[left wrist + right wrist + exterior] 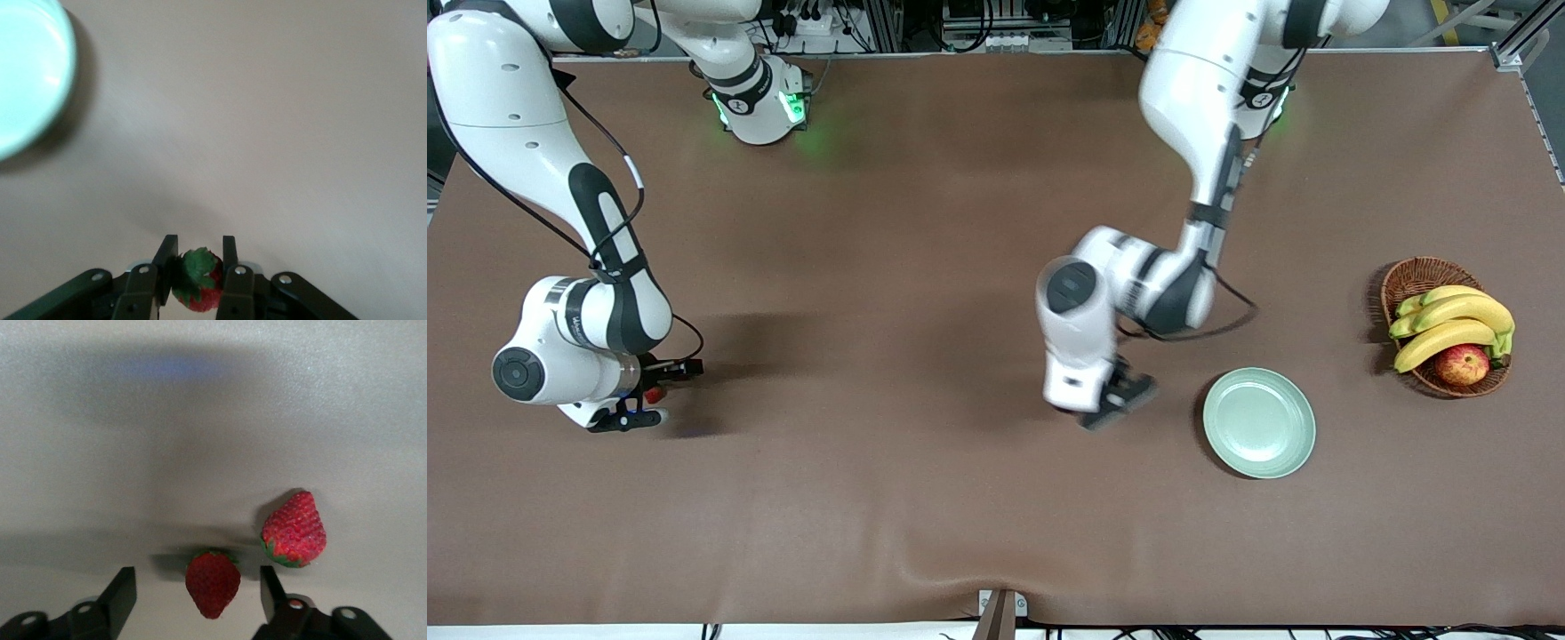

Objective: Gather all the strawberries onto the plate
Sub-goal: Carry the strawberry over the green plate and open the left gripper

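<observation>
Left gripper (195,277) is clamped on one strawberry (198,288), hanging over bare table just beside the empty plate (1259,423). Right gripper (197,590) sits low at its end of the table, fingers apart around a second strawberry (212,583), the third strawberry (294,530) just beside it. They're probably light, soft and easily bruised, so pinch gently across the widest part, not the leafy top.

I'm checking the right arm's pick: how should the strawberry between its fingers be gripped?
Grip the strawberry across its wide shoulders, just below the green top, coming straight down from above. It lies flat on the table with its tip toward the wrist camera, between the open right end effector fingers. The second strawberry lies close beside one finger, so keep clear of it.
</observation>
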